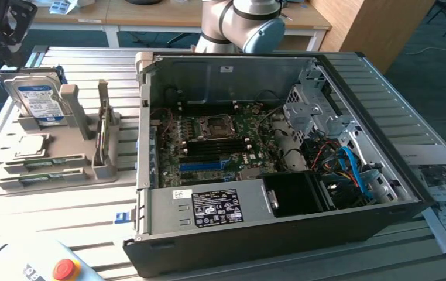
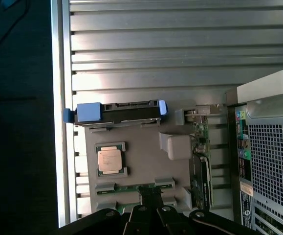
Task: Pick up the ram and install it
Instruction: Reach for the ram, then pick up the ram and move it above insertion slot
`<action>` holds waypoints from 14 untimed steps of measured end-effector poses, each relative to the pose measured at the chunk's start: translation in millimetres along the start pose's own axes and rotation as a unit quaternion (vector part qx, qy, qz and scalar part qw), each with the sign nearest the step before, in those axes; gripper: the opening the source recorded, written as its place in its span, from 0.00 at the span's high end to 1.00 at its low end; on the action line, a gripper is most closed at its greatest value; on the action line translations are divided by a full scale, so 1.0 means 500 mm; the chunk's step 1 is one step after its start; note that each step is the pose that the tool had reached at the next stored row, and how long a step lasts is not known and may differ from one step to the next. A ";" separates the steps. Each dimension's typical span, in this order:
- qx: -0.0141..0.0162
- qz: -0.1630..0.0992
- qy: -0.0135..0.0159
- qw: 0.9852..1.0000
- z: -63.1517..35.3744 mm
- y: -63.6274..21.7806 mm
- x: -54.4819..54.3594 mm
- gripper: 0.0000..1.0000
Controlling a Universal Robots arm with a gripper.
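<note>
Arm (image 1: 243, 26) w/ wrist facing down, fingers (image 2: 145, 199) pressed tog.

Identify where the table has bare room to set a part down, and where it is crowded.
Bare table slats lie between the parts tray and the red stop button. Crowded: the tray, the open computer case, the papers.

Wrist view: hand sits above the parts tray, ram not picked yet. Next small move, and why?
Probably open the hand. It is shut and holds nothing, lined up over a ram stick seated in the gray tray. A shut hand likely cannot straddle the stick to grasp it.
</note>
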State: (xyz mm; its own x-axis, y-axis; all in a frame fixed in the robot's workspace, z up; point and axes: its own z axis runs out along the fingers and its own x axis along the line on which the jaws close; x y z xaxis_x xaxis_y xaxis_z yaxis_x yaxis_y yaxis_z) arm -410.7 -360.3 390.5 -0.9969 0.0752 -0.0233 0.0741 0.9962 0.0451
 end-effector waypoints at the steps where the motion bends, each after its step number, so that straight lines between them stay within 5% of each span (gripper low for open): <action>1: 0.000 0.000 0.000 1.000 0.000 0.000 0.000 0.90; 14: 0.000 0.000 0.000 1.000 0.000 0.000 0.000 0.90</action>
State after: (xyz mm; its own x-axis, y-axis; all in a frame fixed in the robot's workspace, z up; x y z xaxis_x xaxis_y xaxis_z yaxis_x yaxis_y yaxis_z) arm -410.6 -360.2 390.5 -0.9969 0.0753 -0.0233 0.0742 0.9962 0.0450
